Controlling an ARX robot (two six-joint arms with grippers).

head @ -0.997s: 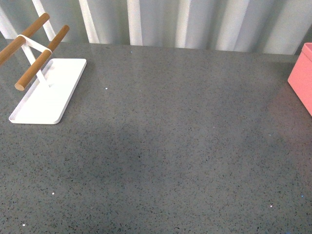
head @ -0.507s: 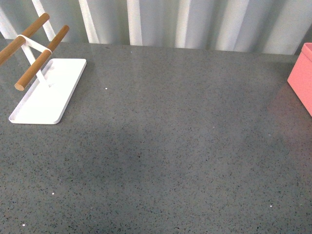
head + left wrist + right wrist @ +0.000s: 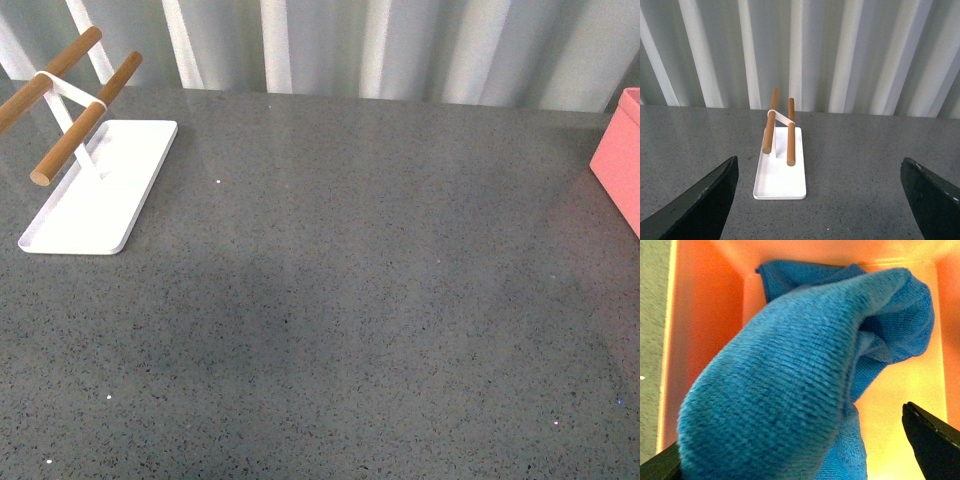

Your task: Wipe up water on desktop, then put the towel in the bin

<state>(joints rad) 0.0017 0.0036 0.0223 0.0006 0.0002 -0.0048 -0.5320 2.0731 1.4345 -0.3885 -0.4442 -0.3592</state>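
In your front view neither arm shows. The wide dark grey speckled stone-like desktop (image 3: pixel 340 300) fills the picture. A flat white tray (image 3: pixel 110 200) carrying two wooden rods (image 3: pixel 85 120) on a white stand sits at the far left, and a corner of the salmon-pink smooth plastic bin (image 3: pixel 618 160) shows at the right edge, well apart from the tray. A ribbed pale wall (image 3: pixel 400 45) runs behind the desktop.

In your left wrist view, the left gripper (image 3: pixel 820 200) is spread wide with nothing between its dark fingers (image 3: pixel 700 200). The white tray lies ahead of it on the desktop, roughly between the two fingertips and further out, with the rods pointing back toward the gripper. Nothing stands between gripper and tray.

In your right wrist view, the bright royal-blue fuzzy microfibre towel (image 3: pixel 790 390) bulges close in front of the camera, bunched between the right gripper's (image 3: pixel 800 460) dark fingers (image 3: pixel 932 440), over the inside of the pink bin; part of the cloth reaches the bin's far wall. The jaws are spread wide and have let go of the towel.
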